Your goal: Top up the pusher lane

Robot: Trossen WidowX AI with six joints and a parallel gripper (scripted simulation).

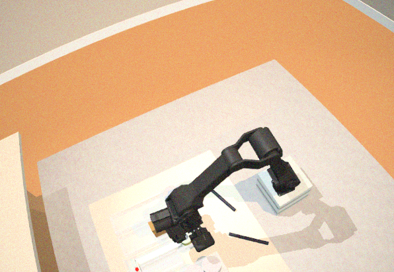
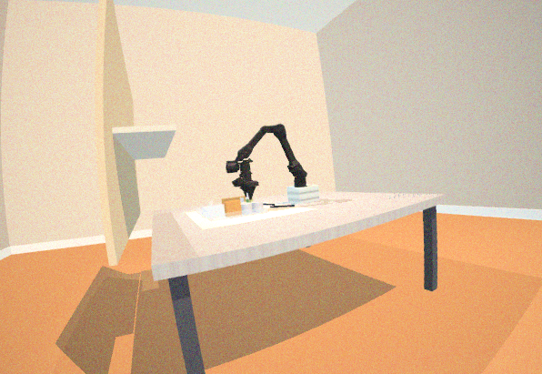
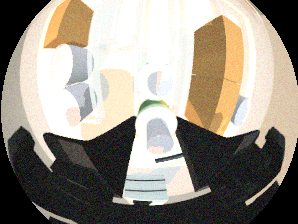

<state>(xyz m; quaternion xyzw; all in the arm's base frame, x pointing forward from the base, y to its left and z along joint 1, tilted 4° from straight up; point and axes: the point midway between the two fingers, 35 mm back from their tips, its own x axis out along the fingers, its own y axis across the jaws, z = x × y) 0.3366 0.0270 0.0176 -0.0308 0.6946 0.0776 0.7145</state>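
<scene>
My gripper (image 3: 155, 119) (image 2: 248, 199) is shut on a pale jar (image 3: 159, 111) with a green band, low over the front part of the sprung lane. The held jar looks upright. A second pale, round-topped jar (image 3: 159, 80) stands just beyond it in the clear-walled lane, in line with it. Whether the two jars touch is unclear. The gap under the held jar, the front stop and the pusher plate cannot be made out. In the top view the arm hides most of the held jar.
Orange boxes (image 3: 215, 70) (image 3: 70, 22) (image 2: 232, 206) flank the lane. Two pale jars (image 3: 76, 65) (image 3: 80, 102) stand at the left in the wrist view, another (image 3: 240, 110) beyond the right box. Two black bars (image 1: 224, 200) (image 1: 248, 238) lie near the arm's pale base (image 1: 284, 202).
</scene>
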